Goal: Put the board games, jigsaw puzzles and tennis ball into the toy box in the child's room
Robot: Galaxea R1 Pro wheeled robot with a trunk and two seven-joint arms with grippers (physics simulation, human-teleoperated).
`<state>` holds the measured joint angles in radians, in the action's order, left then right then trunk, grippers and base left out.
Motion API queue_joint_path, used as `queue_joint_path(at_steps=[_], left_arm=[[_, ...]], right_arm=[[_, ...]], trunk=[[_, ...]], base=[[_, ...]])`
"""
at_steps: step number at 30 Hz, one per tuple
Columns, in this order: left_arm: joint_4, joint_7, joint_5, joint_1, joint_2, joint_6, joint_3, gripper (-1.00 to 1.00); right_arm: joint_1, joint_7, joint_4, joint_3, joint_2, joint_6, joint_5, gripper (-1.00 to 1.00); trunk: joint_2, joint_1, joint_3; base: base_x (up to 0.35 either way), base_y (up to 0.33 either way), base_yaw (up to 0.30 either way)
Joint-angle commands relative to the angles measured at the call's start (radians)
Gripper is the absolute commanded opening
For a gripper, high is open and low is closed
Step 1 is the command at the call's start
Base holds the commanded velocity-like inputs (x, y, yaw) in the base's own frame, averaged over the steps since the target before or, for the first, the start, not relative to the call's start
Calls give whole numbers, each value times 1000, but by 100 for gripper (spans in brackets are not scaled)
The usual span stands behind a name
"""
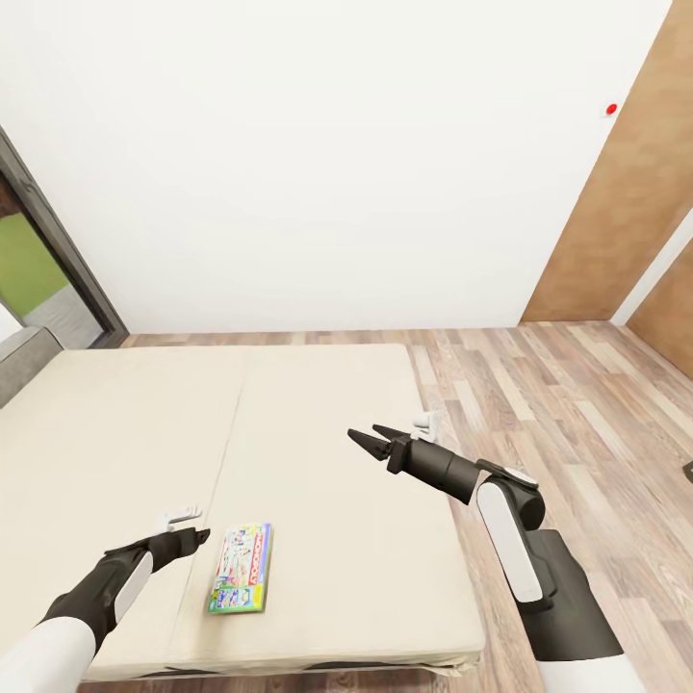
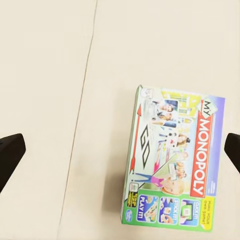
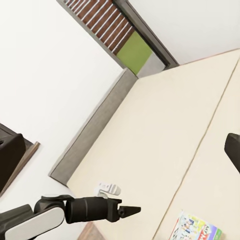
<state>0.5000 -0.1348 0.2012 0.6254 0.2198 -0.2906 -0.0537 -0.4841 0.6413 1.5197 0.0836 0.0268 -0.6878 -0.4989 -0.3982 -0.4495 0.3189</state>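
Monopoly box (image 1: 241, 568) flat on the bed (image 1: 318, 452), just beside the spread left gripper (image 1: 197, 535), right gripper (image 1: 371, 440) spread, well apart.

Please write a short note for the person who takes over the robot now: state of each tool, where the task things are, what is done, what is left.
Left tool: open, empty, hanging over the bed just beside the Monopoly board game.
Right tool: open, empty, held near the right edge of the bed.
The Monopoly box lies flat near the bed's front edge, touched by neither tool. No other board game can be seen on the mattress.
Done: nothing can be confirmed from here, since the toy box and table are out of view.
Left: grasp the Monopoly box and carry it to the toy box, then check the remaining toys.
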Motion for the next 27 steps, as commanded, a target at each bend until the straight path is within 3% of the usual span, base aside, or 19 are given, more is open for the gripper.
queue_joint_path(at_steps=[1, 22, 27], left_arm=[[2, -4, 6, 0, 0, -9, -5, 100], [27, -13, 14, 6, 0, -17, -5, 100], [41, -52, 22, 35, 2, -83, -10, 100]], right_arm=[[-1, -1, 0, -1, 0, -7, -6, 100], [-1, 0, 9, 5, 1, -12, -7, 100], [-1, 1, 12, 8, 1, -12, -7, 100]], trunk=[[-2, -1, 2], [-2, -1, 34], [-2, -1, 42]], base=[[0, 0, 0], [0, 0, 0], [0, 0, 0]])
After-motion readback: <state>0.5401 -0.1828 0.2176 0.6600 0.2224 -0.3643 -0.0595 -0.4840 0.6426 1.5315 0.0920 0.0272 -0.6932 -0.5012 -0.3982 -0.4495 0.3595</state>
